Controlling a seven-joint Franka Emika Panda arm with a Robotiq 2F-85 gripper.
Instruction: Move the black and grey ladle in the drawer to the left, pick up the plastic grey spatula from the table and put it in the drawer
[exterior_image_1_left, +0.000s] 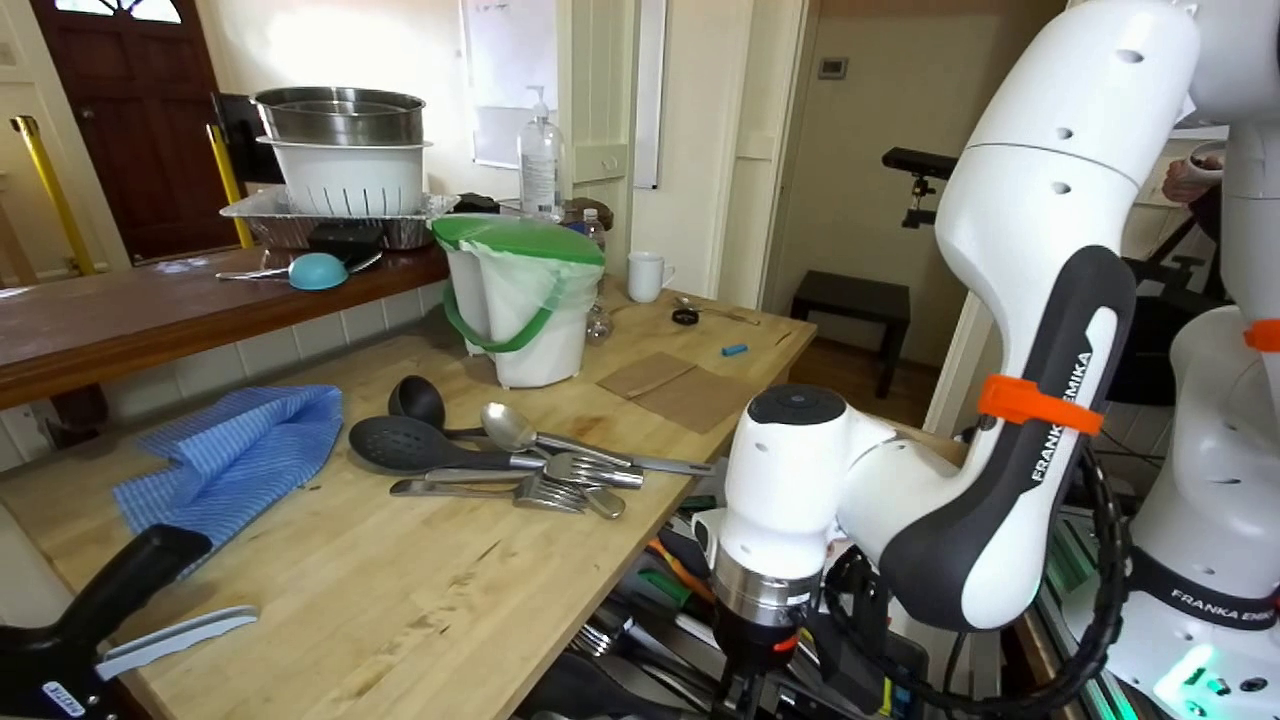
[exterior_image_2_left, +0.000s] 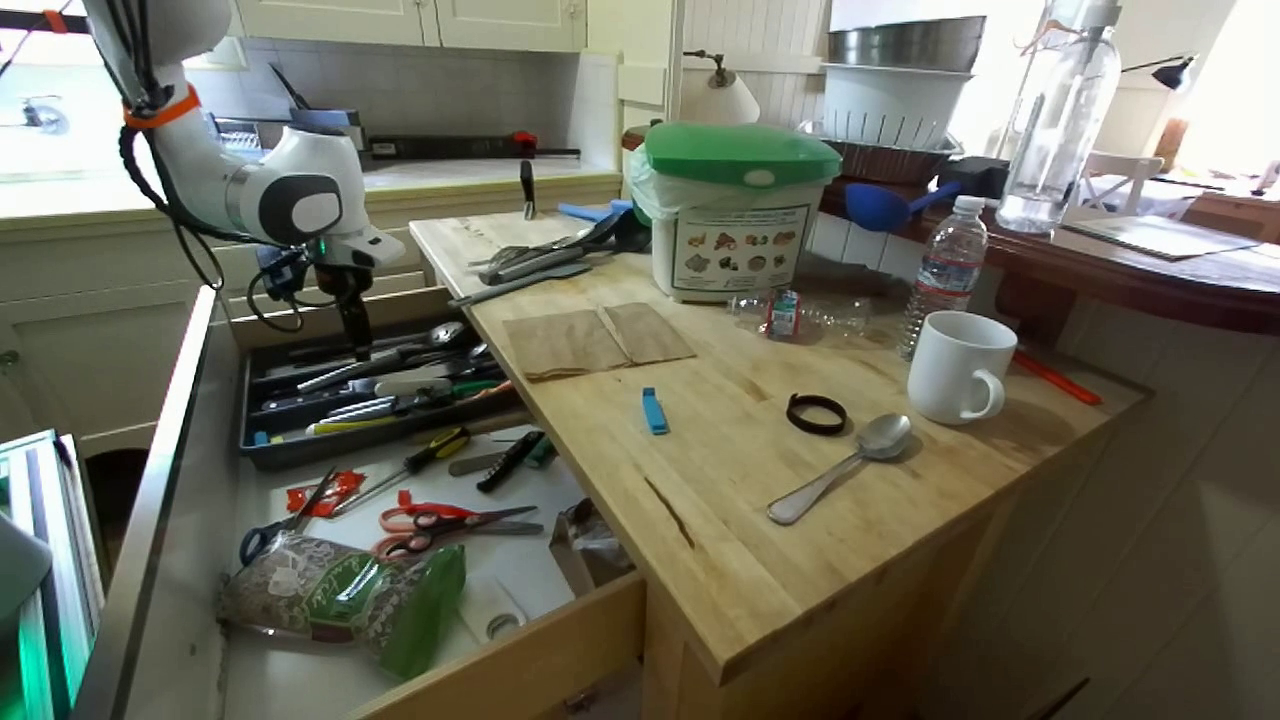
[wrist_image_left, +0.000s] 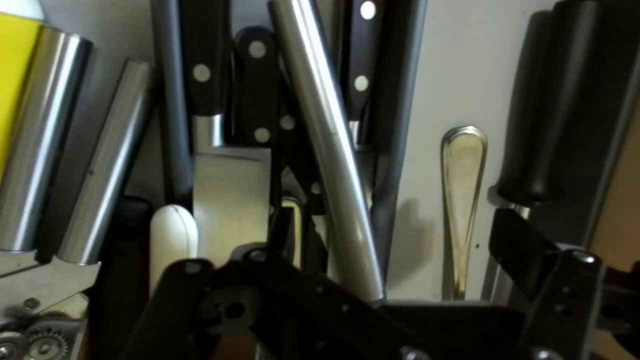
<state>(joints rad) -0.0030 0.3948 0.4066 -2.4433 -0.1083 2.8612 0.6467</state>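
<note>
The end effector (wrist_image_left: 392, 232) points down over the dark tray (exterior_image_2_left: 268, 457) in the open drawer (exterior_image_2_left: 520, 660), its fingers well apart. Between them, in the wrist view, a steel tube handle (wrist_image_left: 332, 165) slants from upper left to lower right; beside it a slim metal handle (wrist_image_left: 464, 170) runs nearly upright. In an exterior view a broad black utensil head (exterior_image_1_left: 590, 690) lies in the drawer just below the edge of the table (exterior_image_1_left: 400, 610); whether it is the drawer's ladle I cannot tell.

On the light wood the grey spatula (exterior_image_1_left: 400, 445) lies flat, slotted head toward the blue cloth (exterior_image_1_left: 250, 440), handle toward the drawer, its long axis running across the tabletop. Metal forks (exterior_image_1_left: 548, 492) crowd its handle, and a black ladle (exterior_image_1_left: 417, 402) lies just beside its head. Farther along, brown paper (exterior_image_1_left: 680, 390) lies near the edge, and a white bin (exterior_image_1_left: 555, 358) with a green lid (exterior_image_1_left: 520, 235) and a white mug (exterior_image_1_left: 646, 276) stand behind it.

Beyond, a dark-wood ledge (exterior_image_1_left: 150, 310) carries a steel bowl (exterior_image_1_left: 340, 115) atop a white basket (exterior_image_1_left: 345, 180); past it is a brown door (exterior_image_1_left: 130, 120).
</note>
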